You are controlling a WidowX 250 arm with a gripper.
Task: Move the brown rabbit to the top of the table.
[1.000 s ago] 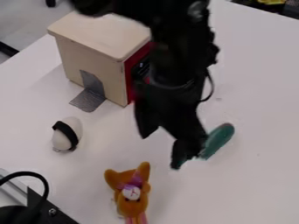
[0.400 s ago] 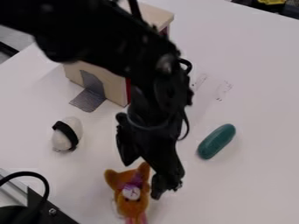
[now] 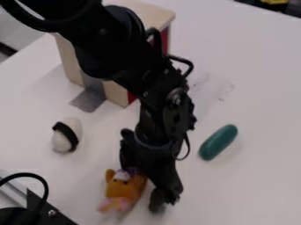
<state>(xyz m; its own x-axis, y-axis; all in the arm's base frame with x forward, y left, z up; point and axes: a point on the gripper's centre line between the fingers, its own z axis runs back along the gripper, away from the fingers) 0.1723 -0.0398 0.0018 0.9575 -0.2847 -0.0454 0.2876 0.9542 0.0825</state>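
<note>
Brown plush rabbit [image 3: 125,189] with pink feet lies on the white tabletop [image 3: 258,92], in the lower part of the camera view, left of centre. The black gripper [image 3: 144,193] is low over it, its two fingers spread: one is partly hidden at the rabbit's head, the other stands on the right, with a strip of white showing between it and the toy. No firm grasp shows. The rabbit looks light, soft and squashy, hard to break and unlikely to slip once pinched. The thick of the body, just below the head, seems the best hold; an ear or foot alone might let it swing or twist. The way to the table's far end probably needs to clear the smooth teal capsule [image 3: 218,142], on the right, and the wooden toy house [image 3: 70,63], farther back.
</note>
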